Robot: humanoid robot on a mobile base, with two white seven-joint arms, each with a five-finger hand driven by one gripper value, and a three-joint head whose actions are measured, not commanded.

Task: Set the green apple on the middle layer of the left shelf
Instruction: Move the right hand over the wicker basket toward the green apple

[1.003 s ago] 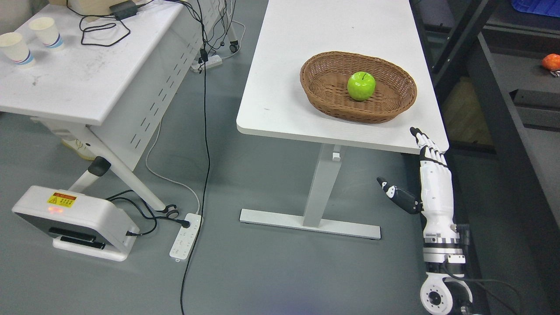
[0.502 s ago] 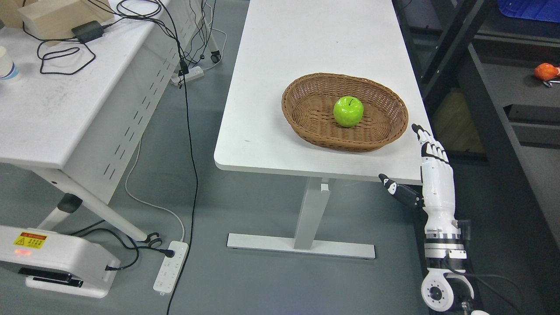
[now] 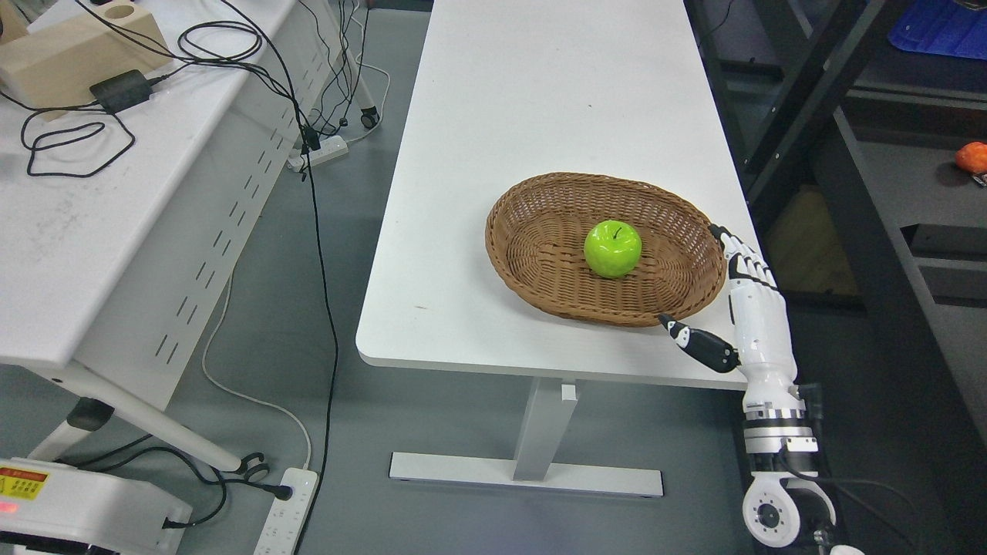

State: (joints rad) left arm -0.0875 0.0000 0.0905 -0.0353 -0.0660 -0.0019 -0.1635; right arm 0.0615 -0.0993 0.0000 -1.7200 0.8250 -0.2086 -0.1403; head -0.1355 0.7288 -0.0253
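A green apple [image 3: 612,248] lies in the middle of an oval brown wicker basket [image 3: 540,266] on the white table [image 3: 540,100]. My right hand [image 3: 705,297] rises from the lower right beside the basket's right rim, over the table's near right corner. Its fingers [image 3: 740,258] are stretched straight and the thumb sticks out to the left; it holds nothing. The apple is a short way left of the fingertips. No left arm shows.
A dark shelf frame [image 3: 871,169] stands right of the table, with an orange object [image 3: 971,156] on one level. A second white table [image 3: 92,216] with cables and a wooden box [image 3: 77,54] is at left. Power strips [image 3: 281,516] and cords lie on the floor.
The camera has moved closer, so table and basket slid down and left in the picture. My right hand now stands next to the basket's rim, over the table corner, fingers still straight.
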